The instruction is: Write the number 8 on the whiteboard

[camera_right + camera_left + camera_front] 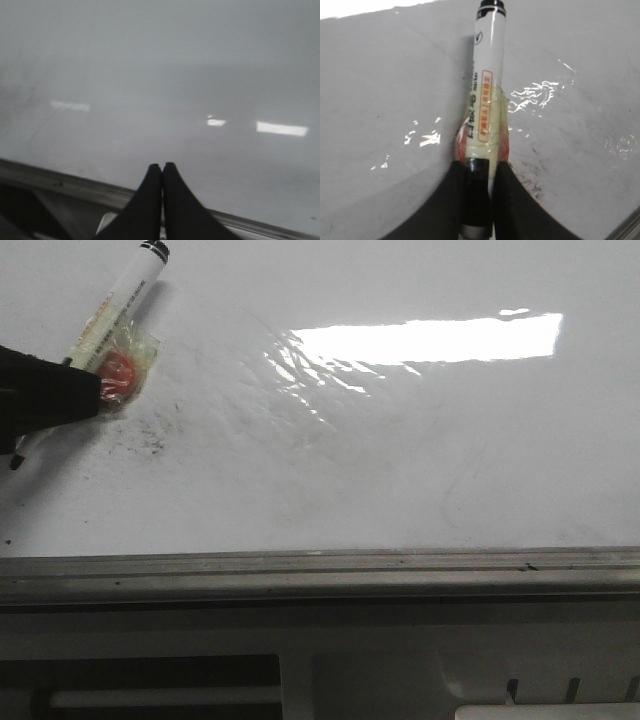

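Observation:
The whiteboard (400,460) is a large glossy white board with a bright glare patch and a grey metal edge rail (320,570). No drawn number 8 shows on it; only faint grey speckled smudges (150,440) lie near the marker. My left gripper (90,395) at the far left is shut on a white marker (115,305) with a black end and tape with a red patch round its barrel. In the left wrist view the marker (487,85) stands between the black fingers (512,200). My right gripper (162,166) is shut and empty above the board's rail, out of the front view.
Below the rail a grey frame with dark slots (140,675) runs along the front. A white object's corner (545,710) shows at the bottom right. The rail also shows in the right wrist view (60,182).

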